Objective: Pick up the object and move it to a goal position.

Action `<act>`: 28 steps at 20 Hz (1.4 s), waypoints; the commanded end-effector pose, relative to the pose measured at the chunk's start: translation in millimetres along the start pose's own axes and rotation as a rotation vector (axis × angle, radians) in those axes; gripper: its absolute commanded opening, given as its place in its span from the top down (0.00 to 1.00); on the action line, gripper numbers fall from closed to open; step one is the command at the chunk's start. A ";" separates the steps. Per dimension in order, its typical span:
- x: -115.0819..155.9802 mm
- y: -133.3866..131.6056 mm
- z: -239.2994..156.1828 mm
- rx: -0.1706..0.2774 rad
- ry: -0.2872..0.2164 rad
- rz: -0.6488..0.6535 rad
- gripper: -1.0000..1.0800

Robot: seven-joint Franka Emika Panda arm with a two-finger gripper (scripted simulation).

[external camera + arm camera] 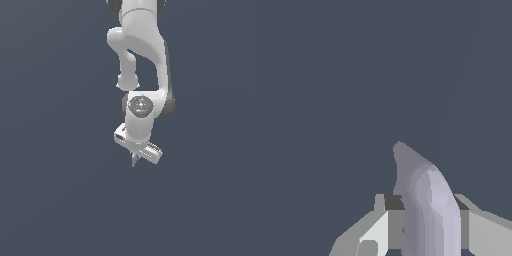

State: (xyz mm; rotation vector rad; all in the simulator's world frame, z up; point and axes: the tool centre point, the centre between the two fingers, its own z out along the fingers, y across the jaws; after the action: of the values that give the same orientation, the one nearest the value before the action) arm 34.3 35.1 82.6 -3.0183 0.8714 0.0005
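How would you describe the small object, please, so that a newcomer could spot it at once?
Find the white robot arm and follow it down to its gripper. Between the jaws sits the object, a pale lavender-grey sliver tapering to a point, the only tinted thing there.

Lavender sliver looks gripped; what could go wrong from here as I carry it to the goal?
1. The sliver sits between the gripper fingers with its tapered tip sticking out well past them; it may pivot or slip during a fast move.
2. In the exterior view only a small tip shows below the gripper, so a slip would be hard to notice there.
3. No goal marker shows in either view.
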 end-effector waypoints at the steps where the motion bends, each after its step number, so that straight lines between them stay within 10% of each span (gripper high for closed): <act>1: -0.1 8.9 -1.3 0.000 0.000 0.001 1.00; 28: -6.3 248.5 -32.9 0.001 0.000 0.001 1.00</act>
State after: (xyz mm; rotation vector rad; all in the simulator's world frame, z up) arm -98.2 -163.8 114.2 -3.0166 0.8749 0.0007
